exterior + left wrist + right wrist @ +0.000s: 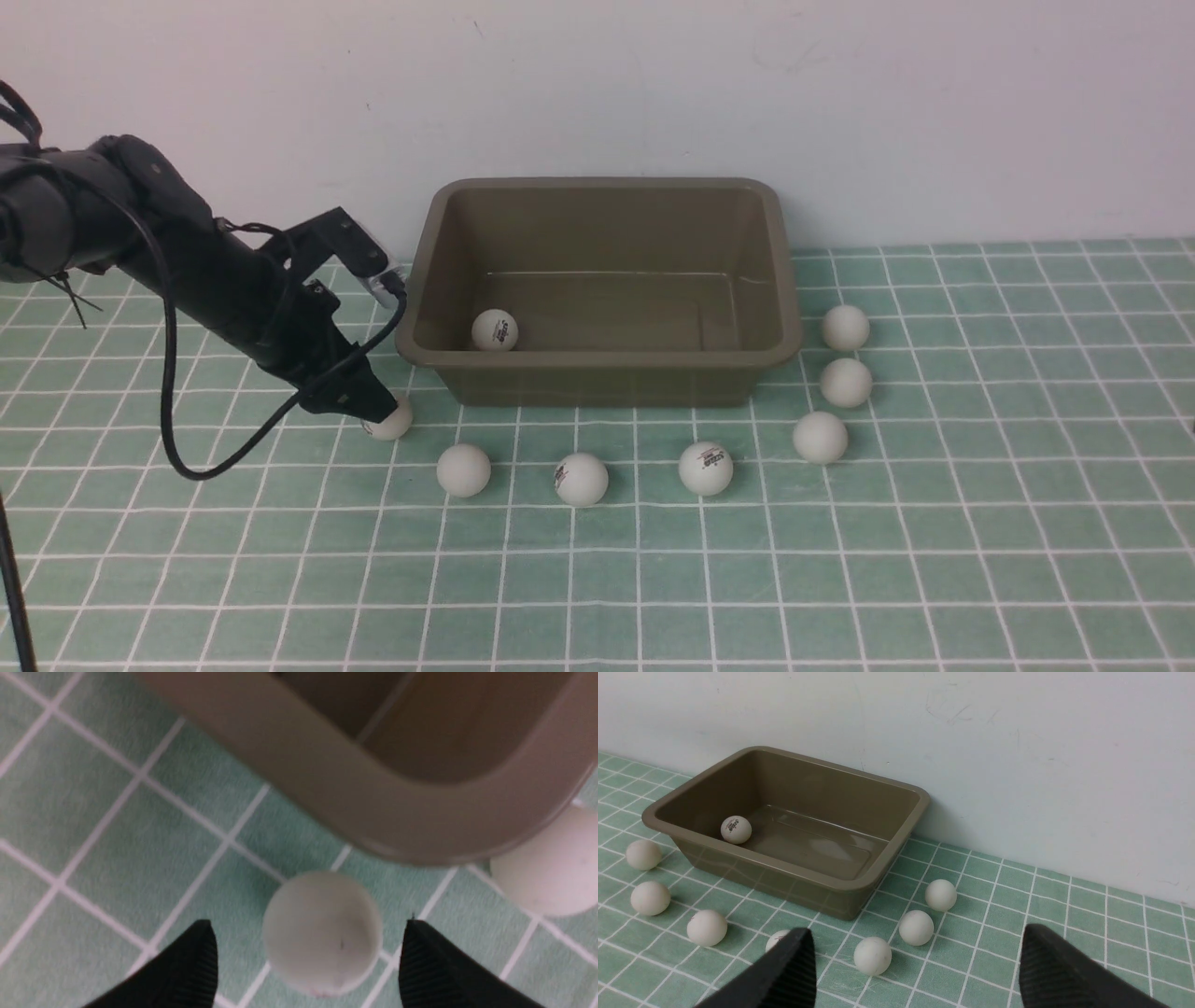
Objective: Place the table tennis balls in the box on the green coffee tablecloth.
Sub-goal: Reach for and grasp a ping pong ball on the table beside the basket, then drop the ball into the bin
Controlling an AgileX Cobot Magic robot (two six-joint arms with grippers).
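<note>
leftmost table tennis ball sits between the spread fingers of the left gripper

at the left, the left gripper (pixel 373 405) reaches down from the far left toward the right, its two fingers parted. the leftmost table tennis ball (pixel 390 420) rests between them on the green checked tablecloth (pixel 280 579), with a gap visible on either side in the left wrist view, so it does not look pinched. the left arm is clearly the nearer one. the ball is round, with no long axis to match; closing on it should be enough, though the rim just beside it could catch a finger on the lift.

the olive-brown plastic tub (pixel 597 385) lies to the right of that ball and a little to the far side, its long axis running left to right, its mouth open upward. the coming carry is therefore a short one, up and to the right over the rim. one printed ball (pixel 495 329) is inside, near the tub's near left corner.

in front of the tub lie a plain-looking ball (pixel 464 469) and two printed ones (pixel 581 480) (pixel 706 469). beyond its right end, three balls (pixel 820 437) run from near to far. the right gripper (pixel 917 957) has its fingers wide apart, well away from the balls, with nothing between them.
</note>
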